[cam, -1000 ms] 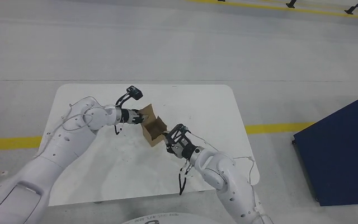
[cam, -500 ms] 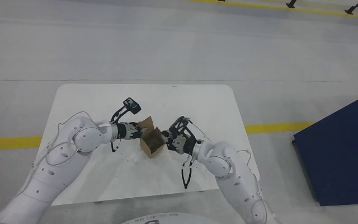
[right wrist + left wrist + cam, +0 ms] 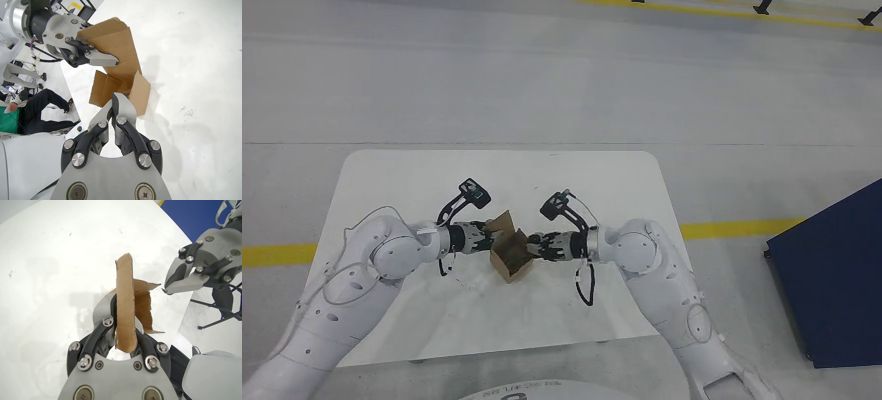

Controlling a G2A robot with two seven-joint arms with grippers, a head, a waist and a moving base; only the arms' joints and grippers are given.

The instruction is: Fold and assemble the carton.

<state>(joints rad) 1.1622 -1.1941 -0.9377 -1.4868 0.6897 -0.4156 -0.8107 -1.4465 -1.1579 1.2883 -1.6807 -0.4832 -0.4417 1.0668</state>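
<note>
under carton [image 3: 510, 251], white table [image 3: 612, 190] stands on grey floor [image 3: 542, 80].

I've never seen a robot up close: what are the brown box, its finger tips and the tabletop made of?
The carton looks like matte brown corrugated cardboard; its cut edges show wavy fluting. The fingers seem brushed silvery metal with dark, textured pads, probably rubber. The table is smooth, white, faintly glossy and scuffed; perhaps laminate or painted board.
</note>
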